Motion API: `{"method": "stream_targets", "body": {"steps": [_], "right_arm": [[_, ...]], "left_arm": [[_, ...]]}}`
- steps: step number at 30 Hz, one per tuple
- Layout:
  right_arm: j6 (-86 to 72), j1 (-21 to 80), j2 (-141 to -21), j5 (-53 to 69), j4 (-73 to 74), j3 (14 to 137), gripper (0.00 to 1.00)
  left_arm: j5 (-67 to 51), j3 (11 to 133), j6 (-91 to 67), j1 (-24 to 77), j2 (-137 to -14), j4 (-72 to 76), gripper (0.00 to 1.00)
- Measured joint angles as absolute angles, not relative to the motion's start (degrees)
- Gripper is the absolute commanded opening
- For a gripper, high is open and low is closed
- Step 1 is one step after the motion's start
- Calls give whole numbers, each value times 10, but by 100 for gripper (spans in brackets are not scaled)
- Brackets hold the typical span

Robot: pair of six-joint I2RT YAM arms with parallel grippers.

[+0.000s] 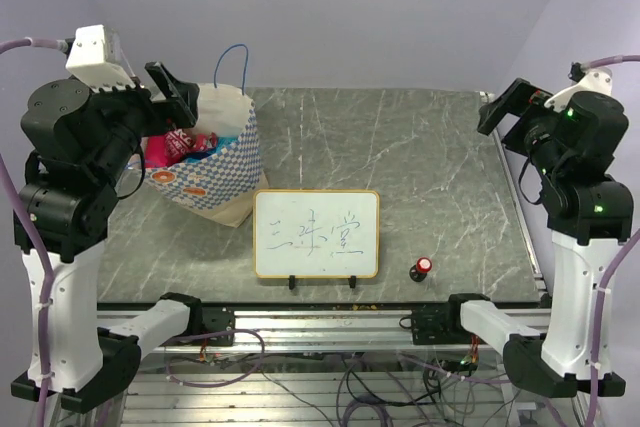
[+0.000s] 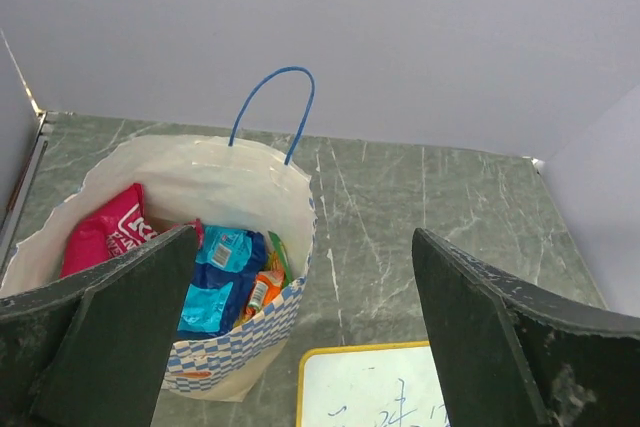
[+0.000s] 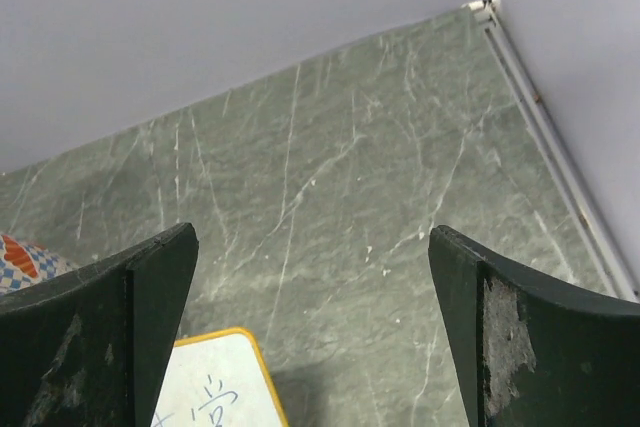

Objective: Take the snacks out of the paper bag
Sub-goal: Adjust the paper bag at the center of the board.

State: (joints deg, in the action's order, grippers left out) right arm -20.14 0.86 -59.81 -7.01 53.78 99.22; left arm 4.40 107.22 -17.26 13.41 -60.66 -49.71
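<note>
1. The bag [image 1: 225,147] stands upright at the left rear of the table [image 1: 420,167], mouth open. All the snacks [image 2: 225,282] lie inside (red at the left, blue and orange in the middle).
2. The left gripper [image 2: 303,247] hangs over the mouth, jaws wide apart and empty. The right gripper [image 3: 312,247] is well apart at the right, likewise spread and empty.
3. The first reach is probably best made straight down through the mouth's centre, clear of the rim and the handle [image 2: 270,112]. Pinch the red packet [image 2: 105,232], which sits highest.
4. Lift slowly, because the light bag may tip or rise with the packet.

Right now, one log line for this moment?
snacks: in paper bag | left fingers: open, empty, by bag | right fingers: open, empty
</note>
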Motion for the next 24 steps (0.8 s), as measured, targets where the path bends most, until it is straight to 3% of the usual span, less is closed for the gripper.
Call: {"method": "stream_targets", "body": {"steps": [12,24], "right_arm": [[-249,9,-610,-34,524,938,100],[-270,8,-655,27,462,891,100]], "left_arm": [[87,1072,-209,144,-640,-503,99],[113,1124,-272,149,-764,-505,94]]}}
